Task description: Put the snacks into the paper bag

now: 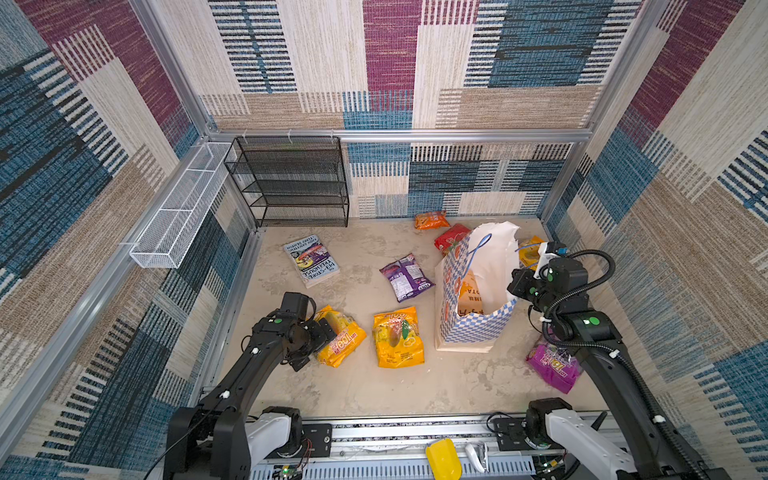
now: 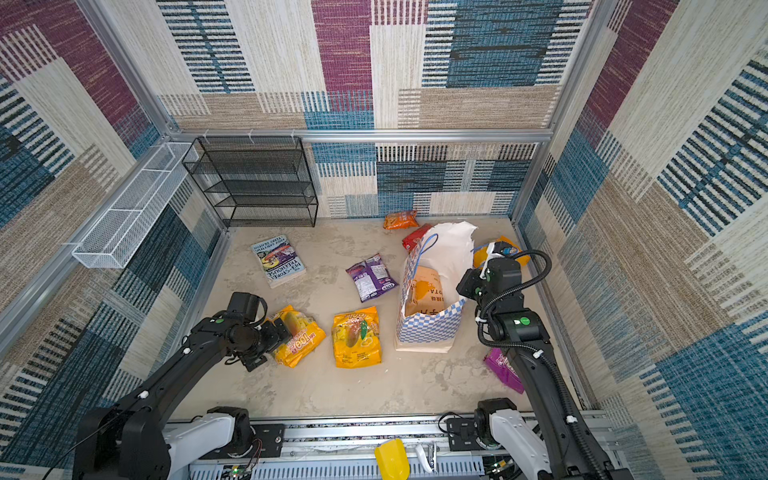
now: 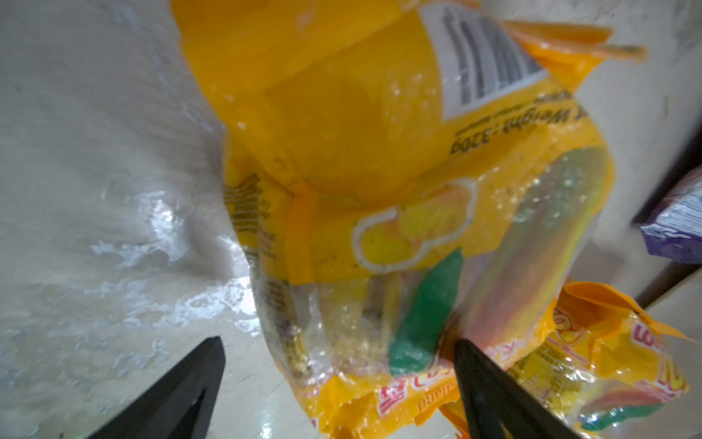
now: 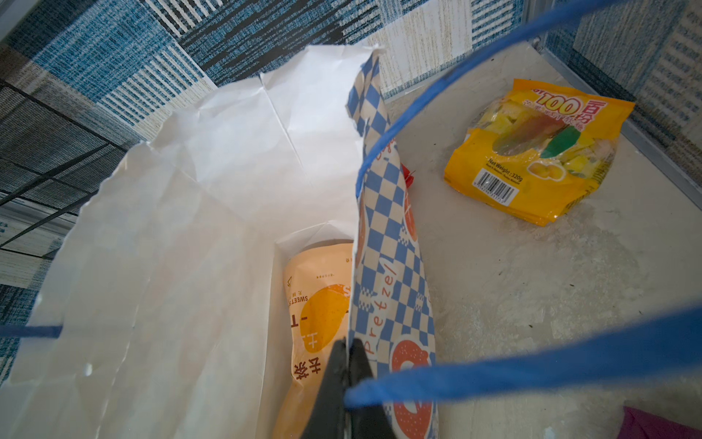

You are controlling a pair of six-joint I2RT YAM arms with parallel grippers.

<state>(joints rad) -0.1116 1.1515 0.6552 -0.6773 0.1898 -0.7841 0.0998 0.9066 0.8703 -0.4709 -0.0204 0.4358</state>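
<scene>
The checked paper bag (image 1: 473, 328) stands upright at the right, and my right gripper (image 4: 349, 344) is shut on its right wall. A pale orange packet (image 4: 319, 304) lies inside it. My left gripper (image 3: 338, 344) is open, its fingers either side of the end of a yellow packet (image 3: 361, 152) lying on the floor (image 1: 340, 338). Loose snacks in both top views: a second yellow packet (image 1: 397, 336), a purple one (image 1: 407, 276), a red one (image 1: 451, 237), an orange one (image 1: 431, 219), a yellow one (image 4: 539, 152) behind the bag, and a magenta one (image 1: 552, 368) under the right arm.
A blue-grey book (image 1: 311, 259) lies at the back left of the floor. A black mesh shelf (image 1: 291, 183) stands against the back wall and a white mesh basket (image 1: 178, 212) hangs on the left wall. The bag's blue cord handle (image 4: 532, 365) loops across the right wrist view.
</scene>
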